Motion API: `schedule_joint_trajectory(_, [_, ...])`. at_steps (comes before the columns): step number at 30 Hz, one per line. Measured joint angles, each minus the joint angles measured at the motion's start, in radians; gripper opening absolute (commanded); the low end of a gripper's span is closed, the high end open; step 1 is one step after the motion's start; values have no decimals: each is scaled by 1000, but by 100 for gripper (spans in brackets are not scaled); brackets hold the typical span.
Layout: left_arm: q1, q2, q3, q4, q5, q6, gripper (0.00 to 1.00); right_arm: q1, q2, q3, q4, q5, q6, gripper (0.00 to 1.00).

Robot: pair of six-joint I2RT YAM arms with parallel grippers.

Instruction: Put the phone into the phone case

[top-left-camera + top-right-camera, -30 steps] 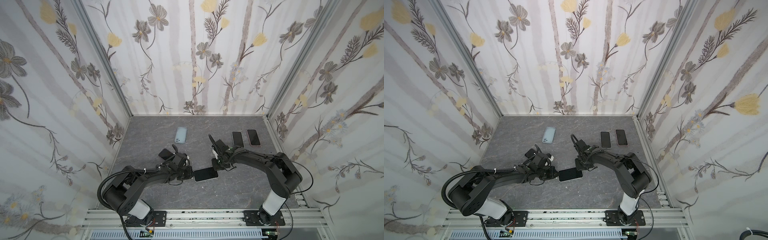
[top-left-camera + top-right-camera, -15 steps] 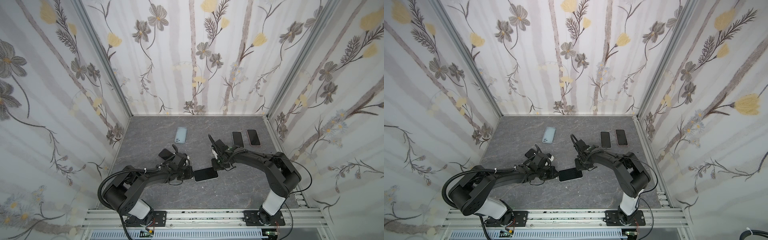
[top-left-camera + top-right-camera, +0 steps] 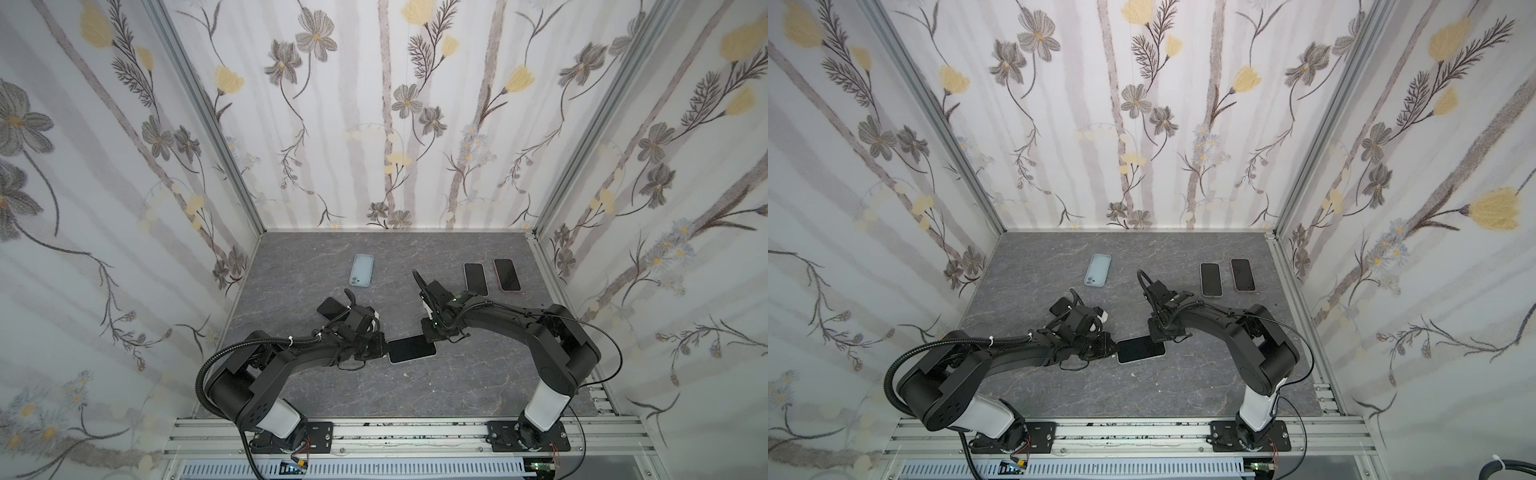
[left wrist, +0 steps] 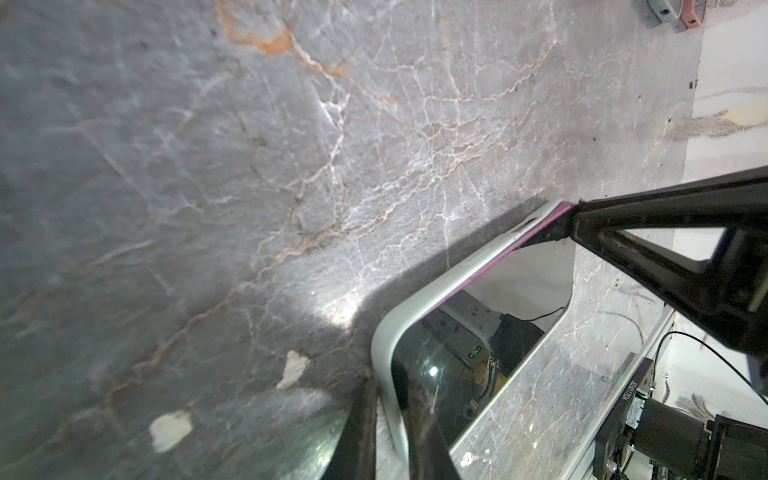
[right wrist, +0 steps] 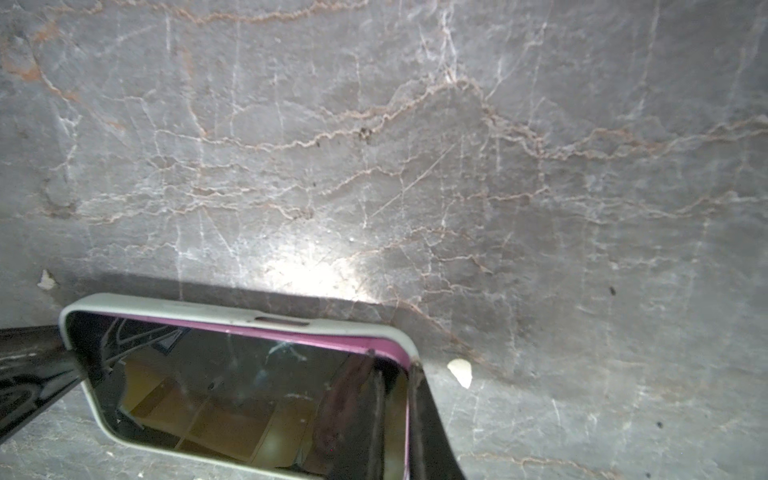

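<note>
A dark-screened phone [image 3: 411, 349] [image 3: 1140, 350] with a pink edge lies flat mid-table inside a pale grey phone case [image 5: 208, 309]. In the right wrist view the pink edge still shows just inside the case rim along one long side. My left gripper [image 3: 384, 348] [image 4: 388, 380] is shut on the case's rim [image 4: 382, 345] at the left short end. One of its fingers is outside the rim and one is on the screen [image 4: 457, 353]. My right gripper [image 3: 430, 336] [image 5: 392, 359] is shut on the phone's far right corner [image 5: 399, 351].
A light blue case [image 3: 362, 270] lies at the back left. Two dark phones [image 3: 475, 278] [image 3: 507, 275] lie side by side at the back right. Another dark phone [image 3: 330, 307] lies behind my left wrist. Flowered walls enclose the grey marbled table [image 3: 436, 395].
</note>
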Motion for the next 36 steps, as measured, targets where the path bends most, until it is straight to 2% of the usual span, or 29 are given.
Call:
schedule_joint_trajectory(4, [0,0,0,0,0,0,13,3,5,9,-8,4,0,11])
schedule_joint_trajectory(9, [0,-8,0,-9,-8,0,13,9,7,40,-40,7,0,21])
schedule_joint_trajectory(12, [0,-10,0,-10,-9,1,13,10,-12,61,-61,4,0,21])
schedule_joint_trajectory(19, [1,-9,0,-12,-13,1,13,-4,-62,107,-98,4,0,20])
schedule_joint_trajectory(36, [1,-13,4,-16,-16,1,13,-17,0,70,-98,-24,-23,10])
